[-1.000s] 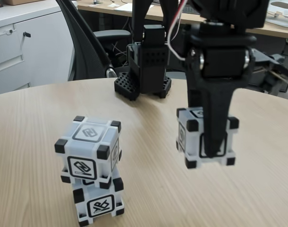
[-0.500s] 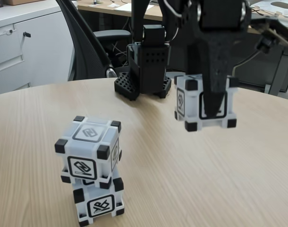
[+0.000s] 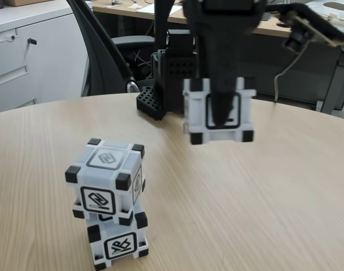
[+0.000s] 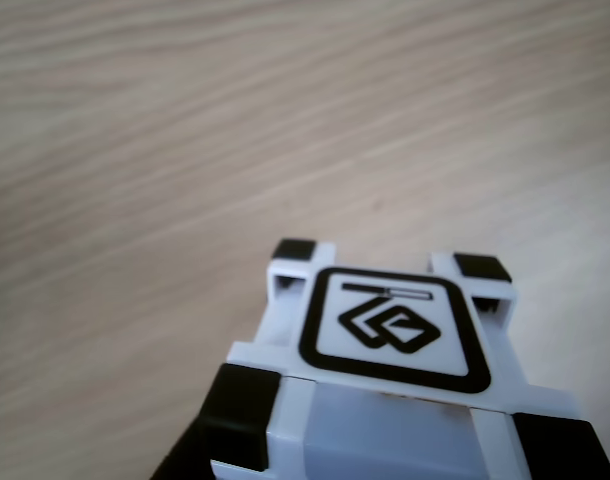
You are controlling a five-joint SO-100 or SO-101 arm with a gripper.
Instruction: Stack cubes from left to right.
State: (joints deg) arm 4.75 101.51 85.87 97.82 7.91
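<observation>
Cube three, the white-grey plastic block with black corners (image 3: 219,110), sits clamped in your black two-finger gripper (image 3: 220,116); it has risen and swung left in the fixed view; the two-cube stack (image 3: 109,203) waits below-left, ready for topping.

- The setting is an office or a lab workspace.
- A round table (image 3: 59,130) with a pale wood-grain top fills the foreground of the fixed view.
- A black mesh-backed office chair (image 3: 107,51) stands just behind the table.
- White cabinets (image 3: 31,56) with drawer fronts and a small dark handle line the left side.
- A long desk (image 3: 307,31) with a light wooden top runs across the back, with papers and flat devices on it.
- Loose cables (image 3: 139,56) hang under that desk.
</observation>
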